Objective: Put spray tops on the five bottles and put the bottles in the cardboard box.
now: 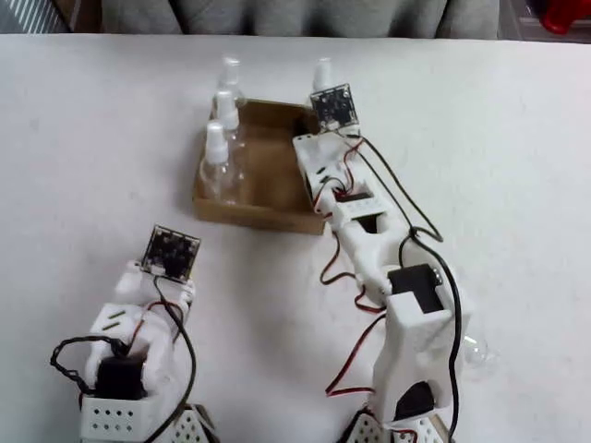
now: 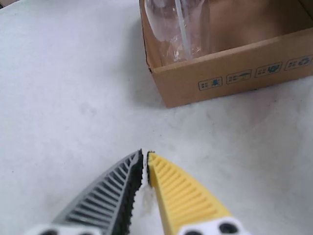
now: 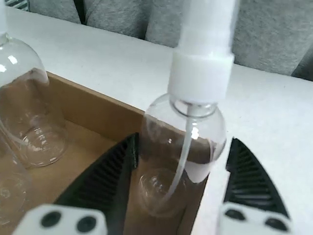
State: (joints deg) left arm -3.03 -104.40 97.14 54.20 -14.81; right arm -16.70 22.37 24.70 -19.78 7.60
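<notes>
The cardboard box (image 1: 268, 198) sits mid-table. Three clear bottles with white spray tops (image 1: 222, 138) stand along one side of it. A fourth bottle with a spray top (image 3: 195, 127) stands upright in the box's far corner (image 1: 322, 76). My right gripper (image 3: 184, 141) is open around it: one finger (image 3: 120, 166) touches the bottle and the other (image 3: 252, 176) stands a narrow gap off. My left gripper (image 2: 145, 155) is shut on nothing, low over the bare table a short way from the box's near corner (image 2: 168, 93).
The left arm (image 1: 138, 323) is folded back near the front edge. The right arm (image 1: 388, 258) stretches from the front edge to the box. A clear rounded thing (image 1: 476, 349), perhaps a bottle, lies beside the right arm's base. A grey backdrop runs behind the table.
</notes>
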